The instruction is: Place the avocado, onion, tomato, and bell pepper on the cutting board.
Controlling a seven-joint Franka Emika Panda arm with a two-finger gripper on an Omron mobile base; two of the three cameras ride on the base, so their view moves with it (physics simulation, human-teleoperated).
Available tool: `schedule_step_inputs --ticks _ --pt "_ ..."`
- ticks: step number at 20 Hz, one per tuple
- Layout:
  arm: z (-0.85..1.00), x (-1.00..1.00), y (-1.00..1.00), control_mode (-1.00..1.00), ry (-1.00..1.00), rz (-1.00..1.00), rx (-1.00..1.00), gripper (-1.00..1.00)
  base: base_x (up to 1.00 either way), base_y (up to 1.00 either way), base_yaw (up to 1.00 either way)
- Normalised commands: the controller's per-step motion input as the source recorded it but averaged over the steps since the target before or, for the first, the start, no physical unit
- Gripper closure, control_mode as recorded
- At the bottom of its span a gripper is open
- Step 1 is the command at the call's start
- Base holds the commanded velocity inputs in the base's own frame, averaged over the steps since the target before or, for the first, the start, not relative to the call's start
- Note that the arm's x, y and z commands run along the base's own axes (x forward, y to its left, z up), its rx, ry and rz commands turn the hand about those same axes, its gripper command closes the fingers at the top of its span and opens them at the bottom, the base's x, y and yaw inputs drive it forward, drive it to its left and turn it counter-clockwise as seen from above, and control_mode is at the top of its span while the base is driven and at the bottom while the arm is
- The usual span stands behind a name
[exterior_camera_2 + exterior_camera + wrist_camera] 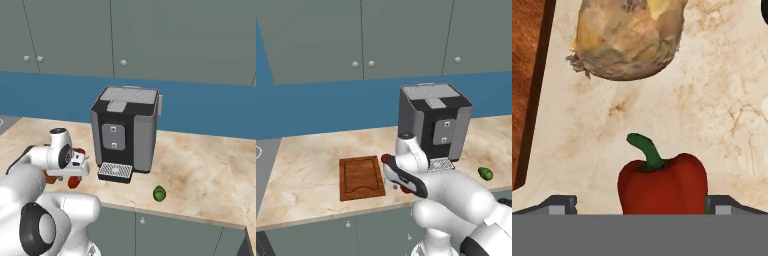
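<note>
A red bell pepper (pixel 662 187) with a green stem lies on the counter between my gripper's (pixel 641 205) spread fingers; the gripper is open and low over it. Beyond the pepper lies the tan onion (pixel 627 37), close to the edge of the reddish-brown cutting board (pixel 527 75). The cutting board (pixel 360 177) is bare. My gripper (pixel 75 174) hangs just right of it, with the bell pepper (pixel 74 182) below. A red tomato (pixel 387 159) peeks out behind my wrist. The dark-green avocado (pixel 485 173) lies far right on the counter, avocado (pixel 159 193) near the front edge.
A black and grey coffee machine (pixel 433 122) stands on the marble counter behind my arm, its drip tray (pixel 115 171) facing forward. Bare counter stretches left of the board and right of the machine. Grey cabinets hang above.
</note>
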Motion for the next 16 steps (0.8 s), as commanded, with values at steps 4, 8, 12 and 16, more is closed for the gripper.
schedule_step_inputs --ticks 4,8,12,16 --pt "-0.43 0.00 0.00 -1.00 0.00 0.00 0.00 -1.00 0.00 0.00 0.00" --pt "-0.47 0.00 -0.05 -1.00 0.02 0.00 -0.01 -1.00 0.00 0.00 0.00" --pt "-0.55 0.00 -0.04 -1.00 0.08 0.00 -0.04 1.00 0.00 0.00 0.00" --pt "-0.05 -0.05 -0.04 -1.00 0.00 0.00 0.01 1.00 0.00 0.00 0.00"
